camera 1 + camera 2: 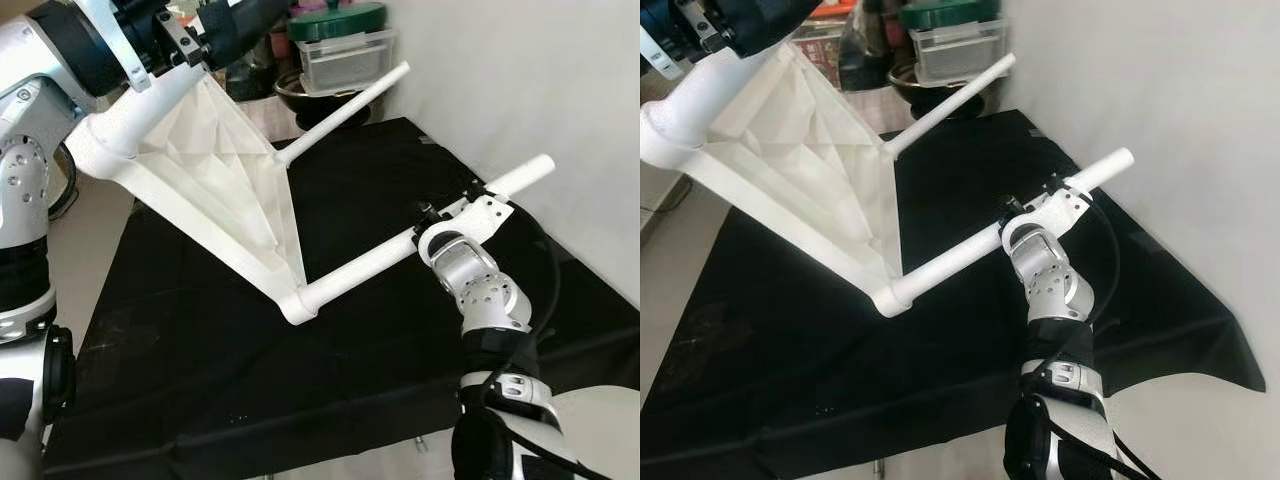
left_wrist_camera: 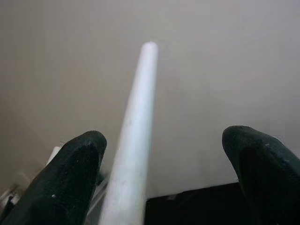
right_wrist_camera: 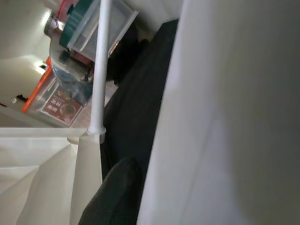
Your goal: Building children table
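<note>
Grip comes first: your right gripper (image 1: 455,212) has its fingers pressed round one table leg (image 1: 400,246), partway along that white tube. The leg's long axis runs from the corner socket (image 1: 297,308), low by the black cloth (image 1: 250,380), up and away toward the wall on your right. Beyond it, the white tabletop (image 1: 215,175) stands tilted on edge above the cloth, with a second leg (image 1: 345,110) pointing the same way. Close to you and high on your left, the left gripper (image 2: 164,173) has its fingers spread to either side of a third leg (image 2: 136,140), not pinching it.
</note>
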`<state>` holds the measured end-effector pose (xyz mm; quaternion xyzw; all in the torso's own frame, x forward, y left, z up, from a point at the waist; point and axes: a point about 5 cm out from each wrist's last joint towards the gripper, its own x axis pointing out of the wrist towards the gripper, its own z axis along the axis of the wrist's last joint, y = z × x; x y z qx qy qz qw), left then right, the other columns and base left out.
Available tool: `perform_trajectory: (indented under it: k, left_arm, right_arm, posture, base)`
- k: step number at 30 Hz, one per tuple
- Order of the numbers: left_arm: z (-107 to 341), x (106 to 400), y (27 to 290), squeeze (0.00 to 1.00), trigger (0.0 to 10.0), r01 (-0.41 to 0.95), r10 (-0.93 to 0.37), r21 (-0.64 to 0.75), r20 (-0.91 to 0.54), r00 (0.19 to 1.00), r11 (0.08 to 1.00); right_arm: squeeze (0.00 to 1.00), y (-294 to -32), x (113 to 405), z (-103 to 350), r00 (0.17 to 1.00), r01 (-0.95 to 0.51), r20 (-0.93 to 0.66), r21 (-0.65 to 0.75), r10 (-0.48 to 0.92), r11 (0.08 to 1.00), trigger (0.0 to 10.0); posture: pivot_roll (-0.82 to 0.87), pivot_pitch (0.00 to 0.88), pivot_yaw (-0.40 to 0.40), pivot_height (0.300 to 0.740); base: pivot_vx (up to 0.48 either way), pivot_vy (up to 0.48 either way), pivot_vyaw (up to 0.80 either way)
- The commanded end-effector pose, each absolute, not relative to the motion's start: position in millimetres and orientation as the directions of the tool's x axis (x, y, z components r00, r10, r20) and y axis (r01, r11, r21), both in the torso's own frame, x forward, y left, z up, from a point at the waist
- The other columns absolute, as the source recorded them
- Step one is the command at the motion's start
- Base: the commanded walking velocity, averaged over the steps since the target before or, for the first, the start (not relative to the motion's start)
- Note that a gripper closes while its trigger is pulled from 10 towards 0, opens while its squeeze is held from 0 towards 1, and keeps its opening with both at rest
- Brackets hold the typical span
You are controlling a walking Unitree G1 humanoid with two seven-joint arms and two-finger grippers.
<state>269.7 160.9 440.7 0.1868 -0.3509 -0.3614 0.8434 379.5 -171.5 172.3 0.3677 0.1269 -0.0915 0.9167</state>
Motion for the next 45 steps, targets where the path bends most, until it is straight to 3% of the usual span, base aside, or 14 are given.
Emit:
perform_trajectory:
  k: [1,15,25,40,45]
  left_arm:
    - [434,267,157,0.0,10.0,0.514,-0.752,0.551,0.44,0.491,0.658]
    - [407,259,150,0.0,10.0,0.571,-0.74,0.471,0.424,0.522,0.672]
    - [388,255,144,0.0,10.0,0.579,-0.7,0.395,0.43,0.57,0.714]
    - [381,241,143,0.0,10.0,0.582,-0.675,0.344,0.43,0.6,0.737]
    - [382,240,142,0.0,10.0,0.581,-0.672,0.341,0.428,0.604,0.739]
  right_arm:
    - [0.0,-190,337,62,0.696,0.505,-0.678,0.228,-0.237,0.832,10.0]
    - [0.0,-205,322,33,0.634,0.518,-0.724,0.135,-0.272,0.845,10.0]
    - [0.0,-204,332,41,0.707,0.39,-0.67,0.103,-0.226,0.915,10.0]
    - [0.0,-225,338,51,0.696,0.449,-0.655,0.078,-0.294,0.89,10.0]
    - [0.0,-224,340,52,0.716,0.406,-0.639,0.053,-0.282,0.912,10.0]
  posture:
    - [0.08,0.139,0.048,0.74]
    - [0.08,0.206,0.045,0.74]
    - [0.08,0.261,0.045,0.74]
    - [0.1,0.328,0.023,0.74]
    - [0.1,0.339,0.02,0.74]
  base:
    - [0.0,0.0,0.0]
    - [0.0,0.0,0.0]
    - [0.0,0.0,0.0]
    - [0.0,0.0,0.0]
    - [0.0,0.0,0.0]
